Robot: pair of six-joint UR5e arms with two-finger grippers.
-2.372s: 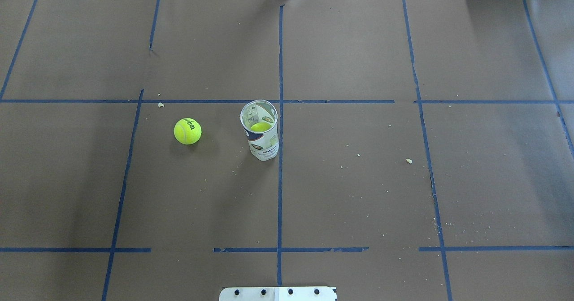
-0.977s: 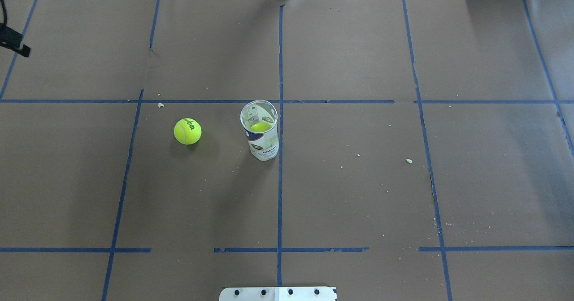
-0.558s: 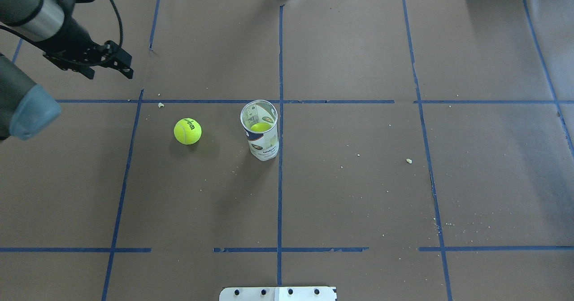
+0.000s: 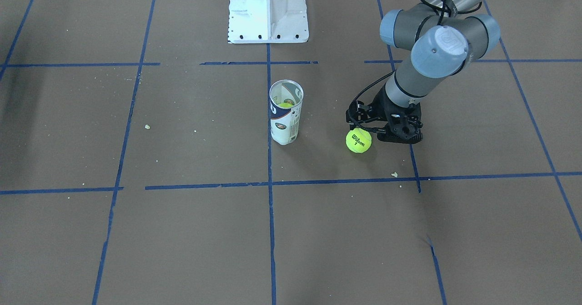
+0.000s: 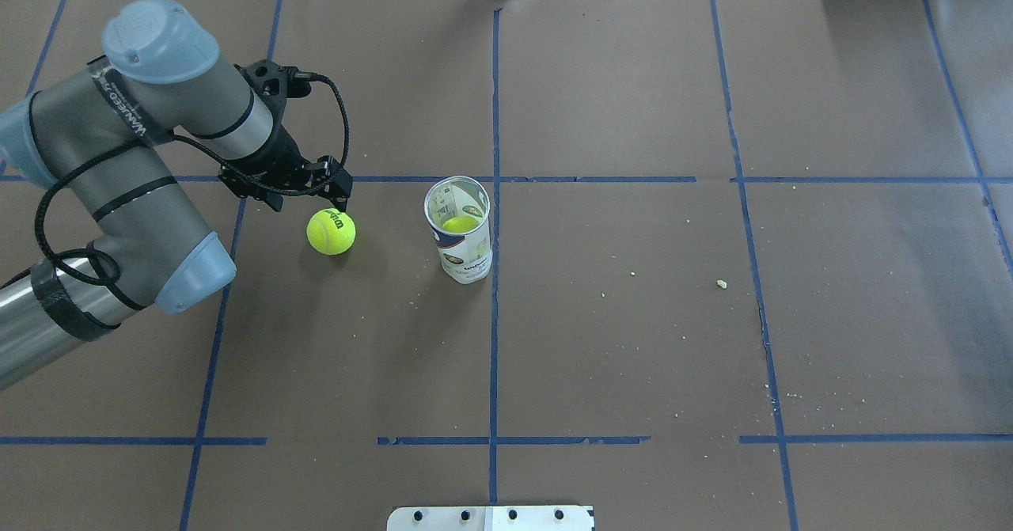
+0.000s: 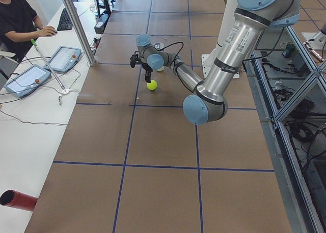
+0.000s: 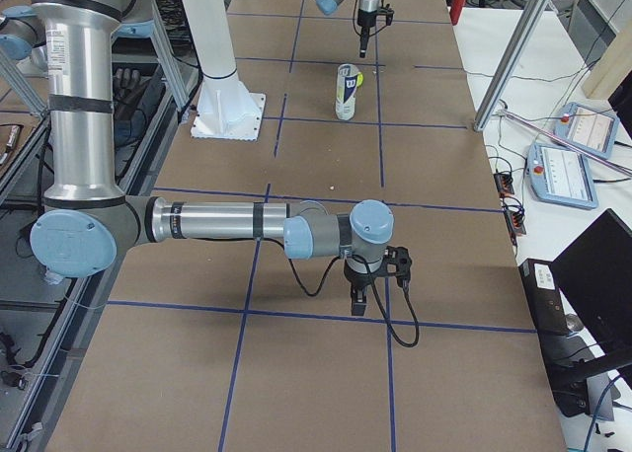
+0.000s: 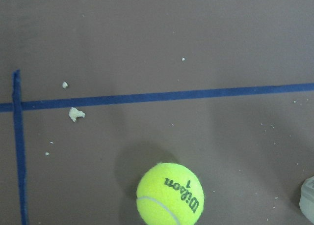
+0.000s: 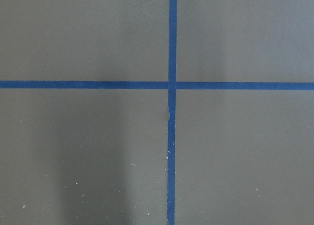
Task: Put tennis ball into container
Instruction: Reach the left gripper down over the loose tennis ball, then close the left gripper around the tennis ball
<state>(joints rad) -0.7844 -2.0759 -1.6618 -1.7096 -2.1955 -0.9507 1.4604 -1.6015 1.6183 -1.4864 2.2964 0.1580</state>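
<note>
The tennis ball (image 5: 331, 231) lies apart from the upright container (image 5: 463, 234), on the robot's left of it. The left gripper (image 5: 309, 199) hangs spread just beside the ball, off-centre; descending here could knock it rolling. Only the right-end view shows the right gripper (image 7: 370, 292); whether it is clenched I cannot tell.

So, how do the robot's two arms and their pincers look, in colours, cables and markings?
Both the left arm and the right arm are grey metal tubes with light blue joint caps. Each ends in a black pincer, the left pincer and the right pincer, with a looping black cable. The left arm bears a black band with white lettering, too small to read.
</note>
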